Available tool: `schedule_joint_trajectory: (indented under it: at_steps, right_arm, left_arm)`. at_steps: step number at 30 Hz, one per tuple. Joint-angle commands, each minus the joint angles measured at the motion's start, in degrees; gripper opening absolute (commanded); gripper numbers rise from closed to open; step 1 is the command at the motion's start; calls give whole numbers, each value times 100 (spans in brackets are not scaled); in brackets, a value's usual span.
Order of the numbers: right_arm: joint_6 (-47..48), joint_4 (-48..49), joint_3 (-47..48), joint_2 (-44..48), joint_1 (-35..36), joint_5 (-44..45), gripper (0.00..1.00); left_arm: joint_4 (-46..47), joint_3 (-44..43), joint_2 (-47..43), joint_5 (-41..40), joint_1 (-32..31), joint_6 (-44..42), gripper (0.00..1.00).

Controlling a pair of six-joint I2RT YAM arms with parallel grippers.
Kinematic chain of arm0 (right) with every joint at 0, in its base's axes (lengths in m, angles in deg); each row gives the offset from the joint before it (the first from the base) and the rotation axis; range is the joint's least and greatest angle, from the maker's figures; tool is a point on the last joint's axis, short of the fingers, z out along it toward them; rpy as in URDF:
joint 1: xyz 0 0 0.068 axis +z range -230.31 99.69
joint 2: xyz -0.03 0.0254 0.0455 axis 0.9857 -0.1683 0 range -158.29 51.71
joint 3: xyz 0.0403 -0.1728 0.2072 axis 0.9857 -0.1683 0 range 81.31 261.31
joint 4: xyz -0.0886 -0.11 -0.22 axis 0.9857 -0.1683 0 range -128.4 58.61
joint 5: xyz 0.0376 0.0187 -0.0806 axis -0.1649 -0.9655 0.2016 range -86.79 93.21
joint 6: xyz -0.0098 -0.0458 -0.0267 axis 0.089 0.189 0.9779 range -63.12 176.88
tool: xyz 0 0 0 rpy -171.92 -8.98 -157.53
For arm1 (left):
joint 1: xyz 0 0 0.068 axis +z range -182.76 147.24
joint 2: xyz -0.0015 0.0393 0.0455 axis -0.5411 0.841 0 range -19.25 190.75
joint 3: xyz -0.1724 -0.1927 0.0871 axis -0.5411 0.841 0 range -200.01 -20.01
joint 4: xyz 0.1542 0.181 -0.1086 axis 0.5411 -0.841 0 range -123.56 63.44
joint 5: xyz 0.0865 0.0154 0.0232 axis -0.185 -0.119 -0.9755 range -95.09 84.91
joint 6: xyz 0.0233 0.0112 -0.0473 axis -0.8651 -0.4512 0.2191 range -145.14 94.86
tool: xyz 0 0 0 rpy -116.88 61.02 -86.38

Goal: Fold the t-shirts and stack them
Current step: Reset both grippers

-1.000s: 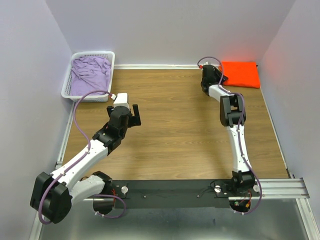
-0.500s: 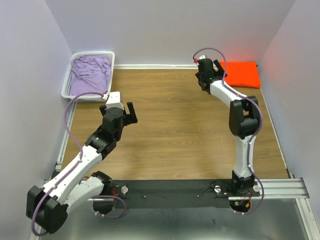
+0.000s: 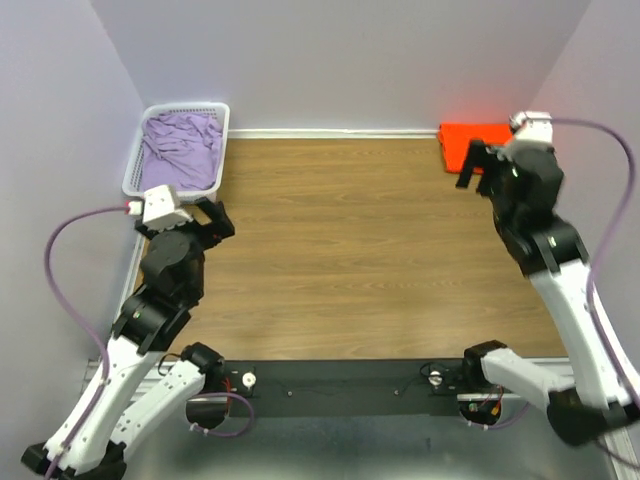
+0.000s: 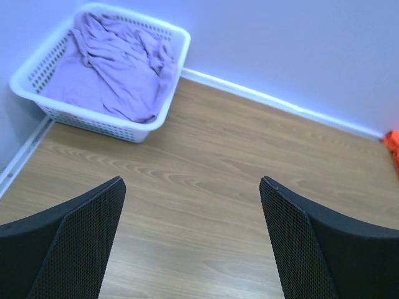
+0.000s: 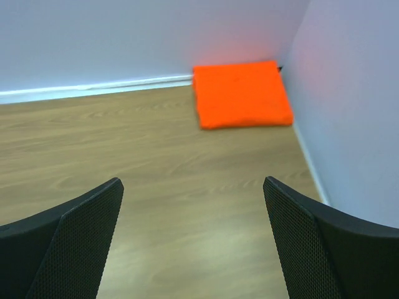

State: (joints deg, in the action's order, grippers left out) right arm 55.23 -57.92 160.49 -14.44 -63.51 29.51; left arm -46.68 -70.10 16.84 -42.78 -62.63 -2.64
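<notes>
The orange t-shirt [image 5: 242, 93] lies folded flat in the far right corner of the table; in the top view [image 3: 462, 138] my right arm hides part of it. The lilac t-shirt [image 4: 118, 68] lies crumpled in the white basket [image 4: 93, 118] at the far left, also in the top view [image 3: 180, 150]. My left gripper [image 3: 213, 215] is open and empty, raised above the table just near of the basket; its wrist view [image 4: 192, 184] shows bare wood between the fingers. My right gripper [image 3: 477, 163] is open and empty, raised just near of the orange shirt [image 5: 193, 182].
The white lattice basket [image 3: 185, 107] stands against the back wall at the left. Walls close in the table at the back and on both sides. A black rail [image 3: 350, 385] with both arm bases runs along the near edge.
Both arms have lifted. The left gripper swung left toward the basket side. The right gripper swung right, from the orange shirt's left edge to in front of it.
</notes>
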Motion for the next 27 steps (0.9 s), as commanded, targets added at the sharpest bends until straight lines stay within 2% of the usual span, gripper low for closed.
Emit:
schedule_joint_trajectory:
  at_steps: [1,6,12,18,27]
  right_arm:
    - [-985,-547,-1060,1365,8,-556,100]
    - [-1433,-564,-2054,3341,8,-573,100]
    - [-1409,-564,-2653,4583,8,-381,100]
    - [-1286,-564,-2776,4857,8,-204,100]
    - [-1197,-556,-2732,4717,8,-301,100]
  left_arm:
    - [-703,-168,-488,-634,7,298,96]
    - [-827,59,-1359,-809,7,351,96]
    - [-800,394,-2124,-915,7,483,97]
    - [-800,579,-2528,-968,7,711,97]
    - [-915,684,-2336,-1003,7,1011,97]
